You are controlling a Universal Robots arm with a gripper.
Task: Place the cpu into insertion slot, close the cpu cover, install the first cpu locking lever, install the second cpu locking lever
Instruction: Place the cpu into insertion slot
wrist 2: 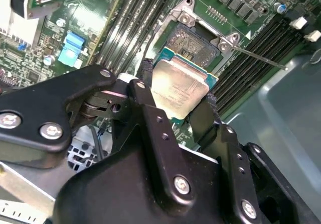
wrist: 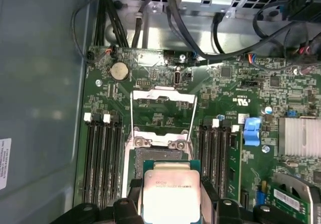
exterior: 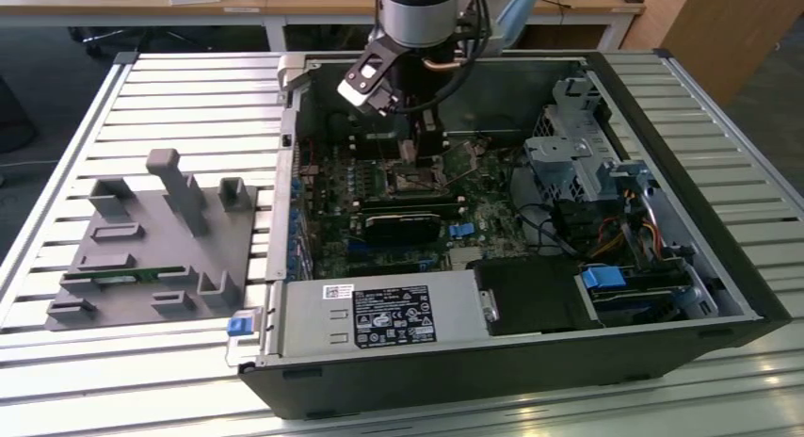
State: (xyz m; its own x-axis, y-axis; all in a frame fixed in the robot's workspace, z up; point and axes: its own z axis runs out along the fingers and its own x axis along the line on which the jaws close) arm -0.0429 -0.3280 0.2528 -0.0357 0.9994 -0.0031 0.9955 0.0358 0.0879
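From my console I see the black two-fingered tool (wrist 2: 178,86) pinching the small square silver-grey cpu (wrist 2: 175,96) by its edges, just above the dark, silver-rimmed insertion slot (wrist 2: 193,40) in the green circuit board (wrist: 251,93), with the thin silvery cpu cover (wrist: 163,97) flipped open.

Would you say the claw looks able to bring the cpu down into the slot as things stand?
Probably yes: the claw holds the cpu close to the slot, the cover is swung open, and nothing lies between.
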